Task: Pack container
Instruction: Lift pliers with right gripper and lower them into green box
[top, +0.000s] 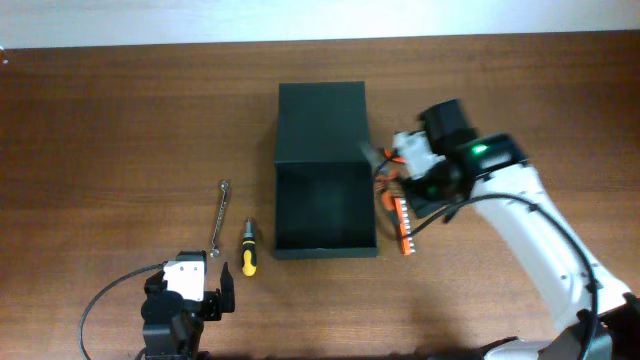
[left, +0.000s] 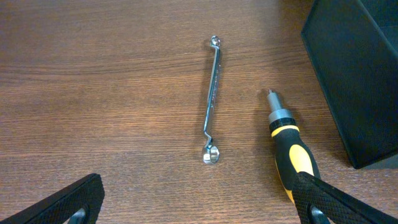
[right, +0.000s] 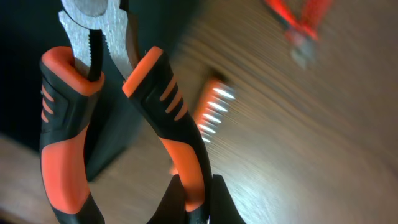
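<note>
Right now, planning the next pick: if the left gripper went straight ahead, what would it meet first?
Probably the wrench, near ring end centred ahead; the screwdriver, close on the right, might catch sooner.

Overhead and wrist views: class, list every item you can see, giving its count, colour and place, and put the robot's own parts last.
container: one, dark green-black, table centre, open.
wrench: one, silver, lying left of the container.
screwdriver: one, yellow and black handle, between wrench and container.
pliers: one, orange and black handles, held off the table by the container's right side.
bit holder: one, orange with silver bits, on the table right of the container.
red tool: one, blurred, on the table near the bit holder; type unclear.
table: one, brown wood.
left claw: one, black, open, near the screwdriver.
right claw: one, black, shut on a pliers handle.
</note>
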